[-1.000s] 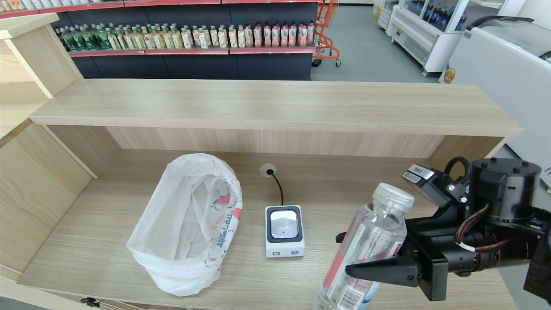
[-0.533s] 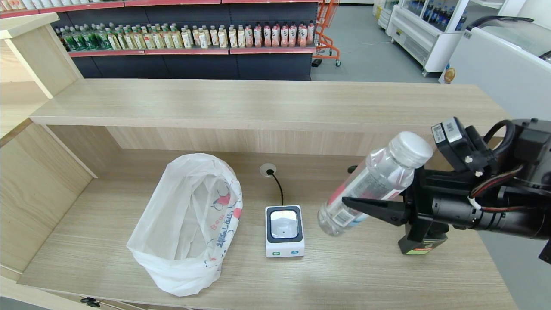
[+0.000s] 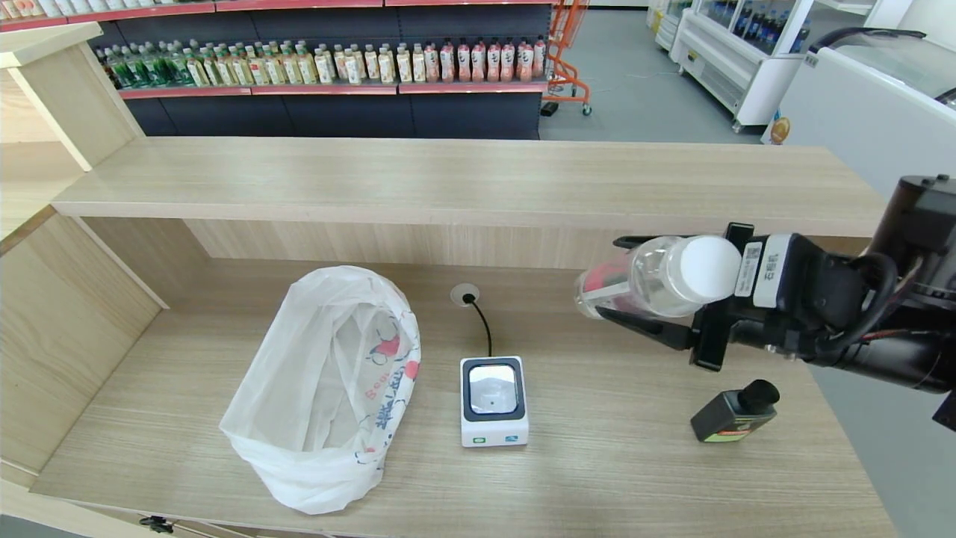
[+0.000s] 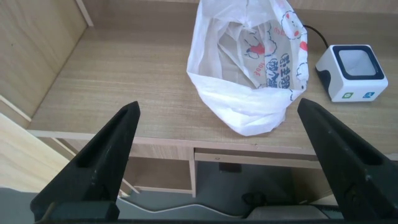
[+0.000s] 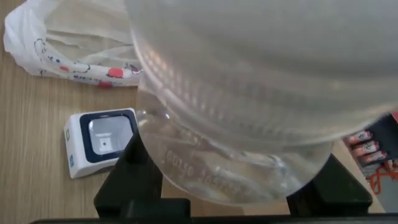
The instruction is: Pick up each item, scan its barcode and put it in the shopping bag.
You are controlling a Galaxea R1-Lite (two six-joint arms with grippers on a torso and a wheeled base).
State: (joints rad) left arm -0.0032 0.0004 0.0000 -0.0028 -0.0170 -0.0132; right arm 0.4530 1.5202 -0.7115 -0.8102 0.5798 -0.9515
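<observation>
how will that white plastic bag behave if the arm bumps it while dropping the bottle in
Probably floppy: the shopping bag is thin, wrinkled film, slumped with its mouth open. Likely very light, as it looks empty, so a bump could slide it on the counter or fold the mouth shut.

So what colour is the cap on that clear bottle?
White; the cap of the water bottle shows best in the head view.
</observation>
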